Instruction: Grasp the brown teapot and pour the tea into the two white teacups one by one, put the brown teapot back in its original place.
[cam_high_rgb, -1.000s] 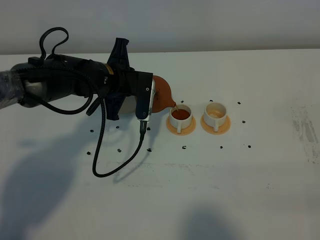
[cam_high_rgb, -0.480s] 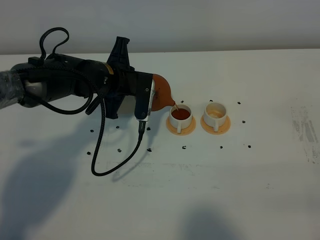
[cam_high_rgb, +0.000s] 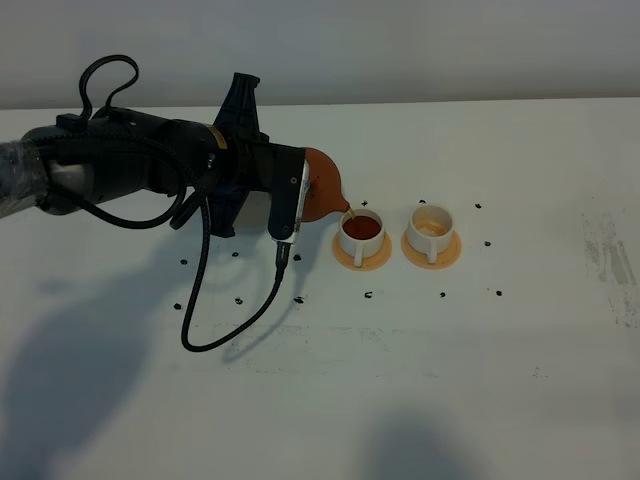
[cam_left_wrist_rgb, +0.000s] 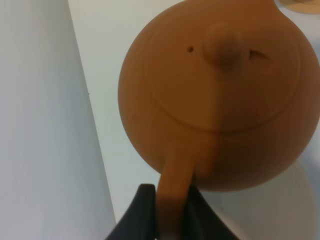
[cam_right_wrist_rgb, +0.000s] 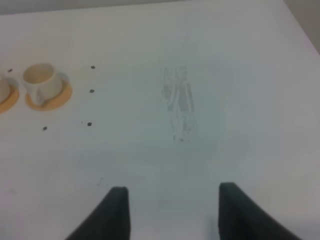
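The brown teapot (cam_high_rgb: 323, 187) hangs tilted in the air, its spout over the left of the two white teacups (cam_high_rgb: 361, 232), which holds reddish-brown tea. The other teacup (cam_high_rgb: 431, 224) (cam_right_wrist_rgb: 39, 78) stands just to its right with only a pale inside showing. My left gripper (cam_left_wrist_rgb: 171, 194) is shut on the teapot's loop handle; the knobbed lid (cam_left_wrist_rgb: 227, 46) faces the wrist camera. The original place is hidden behind the left arm. My right gripper (cam_right_wrist_rgb: 172, 210) hovers over bare table far to the right, jaws apart and holding nothing.
Each cup sits on a small orange saucer (cam_high_rgb: 346, 259) (cam_high_rgb: 452, 253). Small black marks (cam_high_rgb: 368, 294) dot the white table around the cups. A black cable (cam_high_rgb: 215, 335) loops down from the left arm onto the table. Grey scuffs (cam_right_wrist_rgb: 179, 102) mark the right side.
The left wrist has turned slightly and the teapot has shifted a little up and left, with its spout still over the left cup. The right arm has not moved.
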